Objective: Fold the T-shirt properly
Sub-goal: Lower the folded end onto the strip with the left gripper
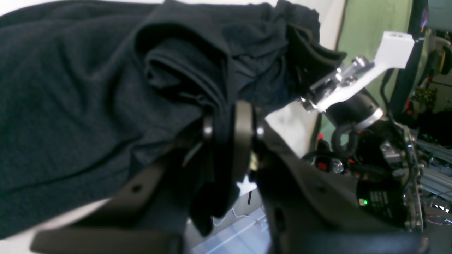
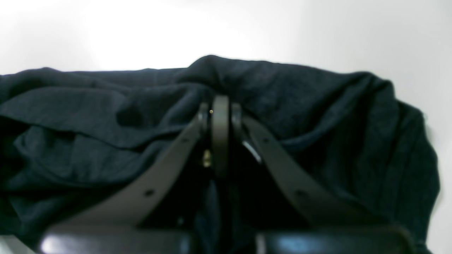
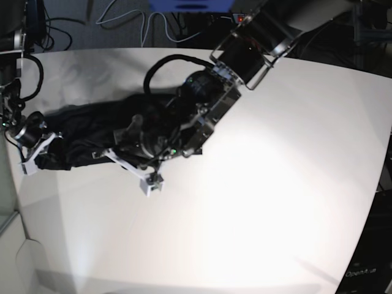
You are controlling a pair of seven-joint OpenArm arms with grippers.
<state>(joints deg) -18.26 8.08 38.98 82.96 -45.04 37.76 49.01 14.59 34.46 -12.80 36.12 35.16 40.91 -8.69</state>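
While both grippers, left gripper [image 1: 231,127] and right gripper [image 2: 219,116], pinch the black T-shirt [image 3: 92,138] bunched on the white table [image 3: 275,184], lift together, pull apart gently, keep cloth flat.

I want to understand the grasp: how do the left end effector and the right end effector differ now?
The left end effector pinches a thick bunch of the T-shirt, and cloth hangs below it. The right end effector is fully shut on a thinner edge. In the base view, the left works mid-table, the right at the table's edge. Both hold the T-shirt.
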